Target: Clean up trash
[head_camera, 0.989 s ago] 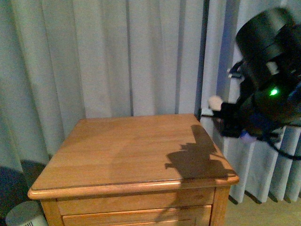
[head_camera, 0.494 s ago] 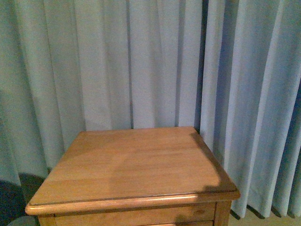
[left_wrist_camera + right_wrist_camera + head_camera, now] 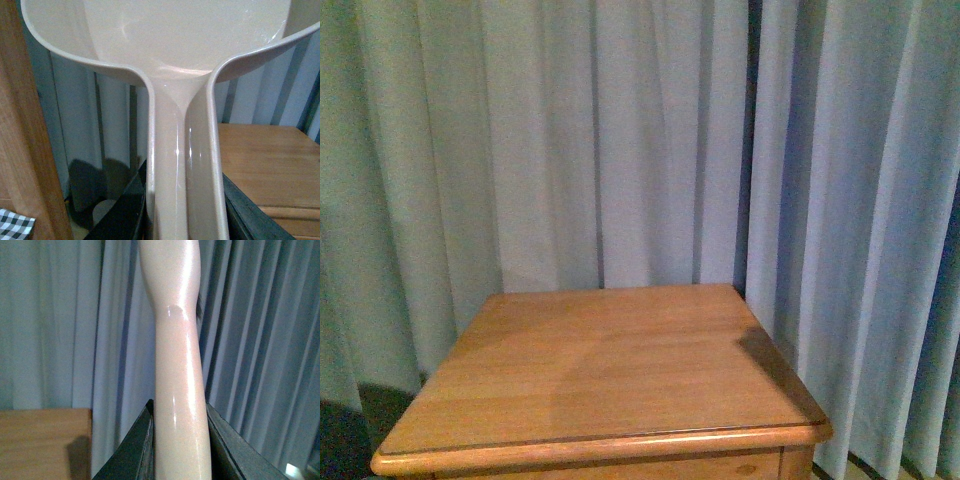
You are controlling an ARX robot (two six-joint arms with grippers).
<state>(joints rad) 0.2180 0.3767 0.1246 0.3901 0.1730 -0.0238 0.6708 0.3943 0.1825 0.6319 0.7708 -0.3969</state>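
In my front view I see only the wooden bench (image 3: 620, 370) and the long pale curtain (image 3: 570, 150) hanging behind it. The top of the bench is flat and brown, with a dark shadow near its right edge. Neither arm shows in this view.

My left wrist view is nearly filled by the dustpan (image 3: 165, 40). It is pale and shiny, with a wide scoop and a long thin neck. The left jaws are clenched on that neck, one black side pressing on each side of it. Past the dustpan I see a corner of the bench, more curtain, a wooden board (image 3: 20, 125) and a small bit of black and white checked cloth (image 3: 15, 225).

In my right wrist view a smooth pink handle (image 3: 177, 365) stands straight up out of the right jaws. They are clenched on it too, with black sides touching it on both sides. I cannot see its far end.

The trash does not show in any of my views, so I cannot tell where it is.
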